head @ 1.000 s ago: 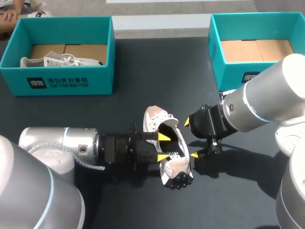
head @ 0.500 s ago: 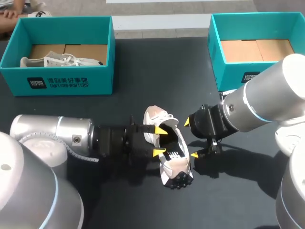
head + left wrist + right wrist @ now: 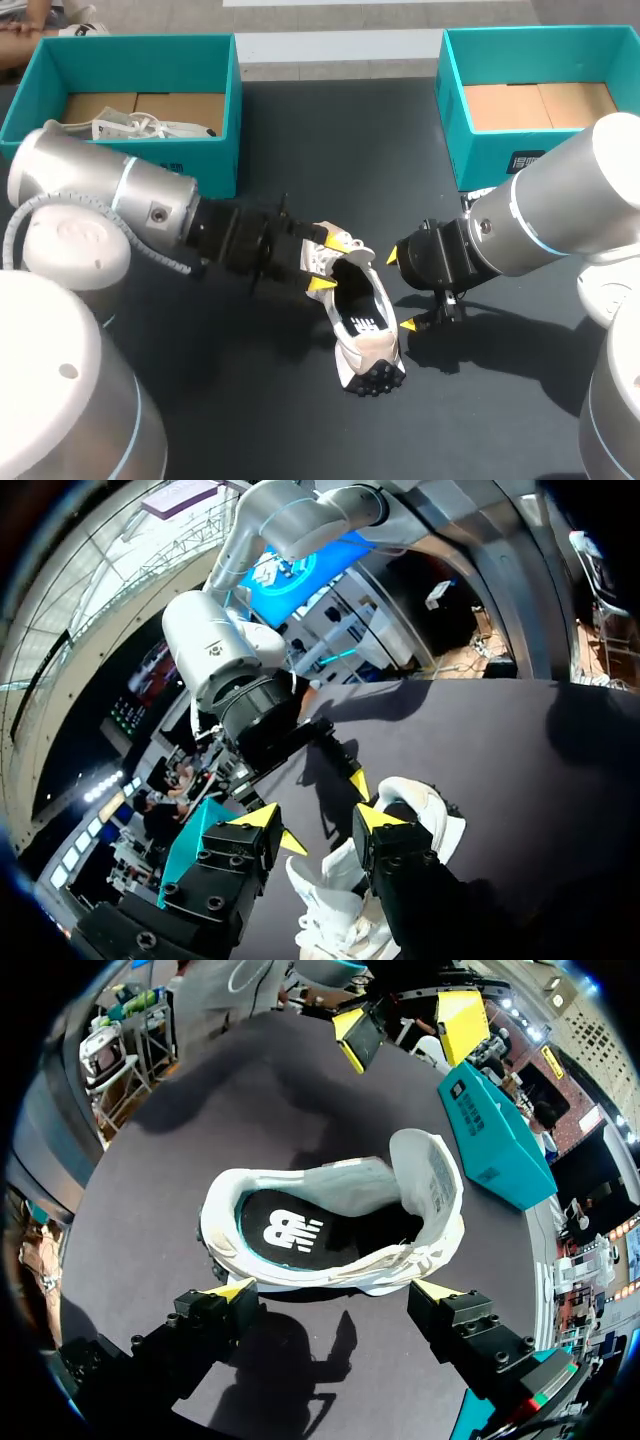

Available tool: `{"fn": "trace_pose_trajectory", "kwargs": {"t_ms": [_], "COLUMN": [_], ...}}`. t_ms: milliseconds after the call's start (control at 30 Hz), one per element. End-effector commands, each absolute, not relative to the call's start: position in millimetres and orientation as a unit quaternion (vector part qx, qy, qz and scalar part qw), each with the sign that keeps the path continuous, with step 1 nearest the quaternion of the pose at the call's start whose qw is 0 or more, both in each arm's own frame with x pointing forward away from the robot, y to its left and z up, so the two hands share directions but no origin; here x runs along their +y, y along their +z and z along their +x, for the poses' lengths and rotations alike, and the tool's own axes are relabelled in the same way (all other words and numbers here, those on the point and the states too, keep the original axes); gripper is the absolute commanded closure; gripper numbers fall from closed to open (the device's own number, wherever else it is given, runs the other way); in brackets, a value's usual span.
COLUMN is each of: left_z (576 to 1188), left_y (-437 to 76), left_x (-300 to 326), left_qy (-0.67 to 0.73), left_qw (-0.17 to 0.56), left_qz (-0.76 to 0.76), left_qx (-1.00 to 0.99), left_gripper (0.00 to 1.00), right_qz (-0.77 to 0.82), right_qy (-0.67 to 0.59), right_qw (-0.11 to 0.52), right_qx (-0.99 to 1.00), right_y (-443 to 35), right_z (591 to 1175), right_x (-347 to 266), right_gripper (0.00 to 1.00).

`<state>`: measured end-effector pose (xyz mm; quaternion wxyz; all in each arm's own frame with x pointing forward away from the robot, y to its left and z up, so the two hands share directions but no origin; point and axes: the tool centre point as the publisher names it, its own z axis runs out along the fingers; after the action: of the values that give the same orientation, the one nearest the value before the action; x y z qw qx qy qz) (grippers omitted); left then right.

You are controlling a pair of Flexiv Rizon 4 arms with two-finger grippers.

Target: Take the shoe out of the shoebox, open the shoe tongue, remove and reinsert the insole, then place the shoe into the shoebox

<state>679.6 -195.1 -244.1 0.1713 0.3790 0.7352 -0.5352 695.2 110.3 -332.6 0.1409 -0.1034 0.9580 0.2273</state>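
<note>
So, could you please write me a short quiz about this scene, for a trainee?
1. True or false: the shoe is inside the right box.
2. What lies in the left box? A) nothing B) another shoe C) a loose insole
3. Is the right gripper open or shut?
Key: 1 false, it lies on the table. 2 B. 3 open, with the shoe just ahead of it.
</note>
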Motion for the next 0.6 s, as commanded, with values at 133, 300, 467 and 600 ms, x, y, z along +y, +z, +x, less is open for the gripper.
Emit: {"fn": "trace_pose_trajectory", "kwargs": {"t_ms": [133,300,467,600], "left_z": [698.7,698.7,698.7,698.7], "left_y": [-234.2,-234.2,-234.2,-234.2], "left_x": [-189.0,-189.0,-189.0,-189.0], "left_qy": [-0.475,-0.475,-0.475,-0.475], "left_qw": [0.023,0.023,0.023,0.023], "left_qz": [0.434,0.434,0.434,0.434], "left_qx": [0.765,0.765,0.765,0.765], "left_gripper": [0.0,0.0,0.0,0.0], "right_qz": [-0.103,-0.099,-0.101,-0.105], "right_qy": [0.228,0.217,0.214,0.211], "right_qw": [0.142,0.137,0.125,0.123], "right_qx": [0.958,0.961,0.964,0.964], "right_y": [-333.1,-322.4,-297.8,-275.0], "right_z": [693.9,694.3,697.5,701.6], "right_x": [110.2,98.8,76.7,56.6], "right_gripper": [0.0,0.0,0.0,0.0]}}
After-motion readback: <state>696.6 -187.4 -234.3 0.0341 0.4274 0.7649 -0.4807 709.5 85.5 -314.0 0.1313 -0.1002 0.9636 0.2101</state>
